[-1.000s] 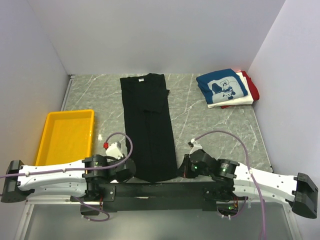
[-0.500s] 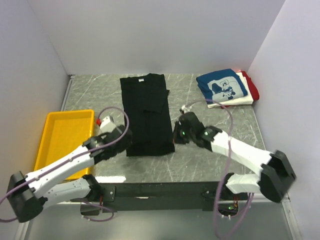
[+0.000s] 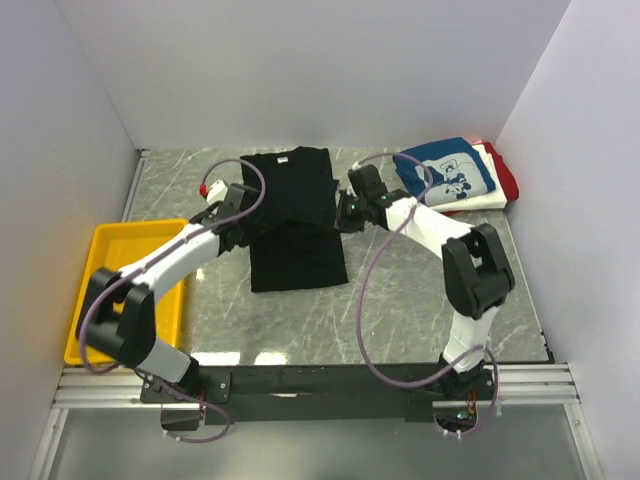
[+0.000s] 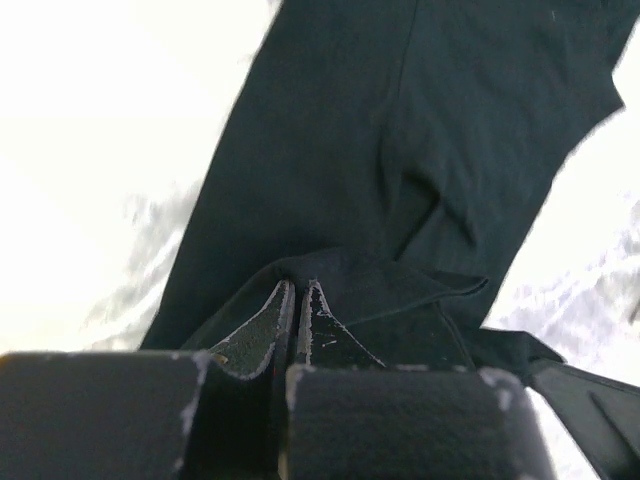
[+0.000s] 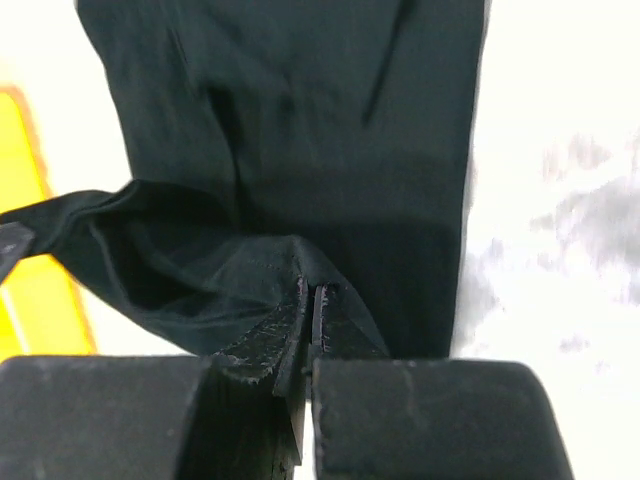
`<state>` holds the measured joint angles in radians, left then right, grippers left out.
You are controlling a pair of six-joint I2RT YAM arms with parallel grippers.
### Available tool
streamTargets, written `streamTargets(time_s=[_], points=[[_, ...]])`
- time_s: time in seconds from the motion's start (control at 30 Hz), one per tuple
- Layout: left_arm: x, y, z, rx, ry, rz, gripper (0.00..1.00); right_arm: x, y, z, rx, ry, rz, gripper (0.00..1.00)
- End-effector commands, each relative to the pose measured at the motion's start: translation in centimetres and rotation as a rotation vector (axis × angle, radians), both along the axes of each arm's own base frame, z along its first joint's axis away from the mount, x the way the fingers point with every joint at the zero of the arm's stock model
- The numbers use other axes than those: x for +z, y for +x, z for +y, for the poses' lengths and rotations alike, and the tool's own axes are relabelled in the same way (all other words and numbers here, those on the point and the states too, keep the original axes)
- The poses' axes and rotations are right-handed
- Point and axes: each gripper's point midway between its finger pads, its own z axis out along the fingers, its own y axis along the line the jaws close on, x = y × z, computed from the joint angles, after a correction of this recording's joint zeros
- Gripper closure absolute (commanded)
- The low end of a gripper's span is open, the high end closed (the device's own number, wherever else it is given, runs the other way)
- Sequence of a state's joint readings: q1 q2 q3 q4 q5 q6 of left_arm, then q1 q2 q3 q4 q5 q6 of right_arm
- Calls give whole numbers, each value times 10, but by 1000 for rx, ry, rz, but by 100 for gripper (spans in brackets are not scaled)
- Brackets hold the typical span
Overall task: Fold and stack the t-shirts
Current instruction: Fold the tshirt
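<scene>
Near-left, yellow tray (image 3: 130,265) sits on the table (image 3: 420,300), apart from the cloth; black t-shirt (image 3: 297,260) lies lengthwise mid-table, its near end doubled over itself. Both claws are clenched on a pinch of that black cloth: left gripper (image 3: 248,222) at its left edge, right gripper (image 3: 340,213) at its right edge, about halfway up the shirt. Far right is a folded stack: blue t-shirt (image 3: 445,172) with white print on top, white t-shirt (image 3: 470,203) and red t-shirt (image 3: 505,175) under it
</scene>
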<state>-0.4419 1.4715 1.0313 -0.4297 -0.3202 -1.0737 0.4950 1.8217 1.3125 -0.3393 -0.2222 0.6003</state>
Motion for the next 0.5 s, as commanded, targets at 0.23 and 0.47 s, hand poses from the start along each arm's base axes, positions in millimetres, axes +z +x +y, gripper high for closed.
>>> streamTargets(time_s=[0.23, 0.47], points=[[-13, 60, 6, -32, -33, 17, 100, -1, 58, 3, 6, 49, 19, 100], [-27, 77, 9, -62, -40, 32, 85, -14, 70, -8, -20, 42, 48, 95]])
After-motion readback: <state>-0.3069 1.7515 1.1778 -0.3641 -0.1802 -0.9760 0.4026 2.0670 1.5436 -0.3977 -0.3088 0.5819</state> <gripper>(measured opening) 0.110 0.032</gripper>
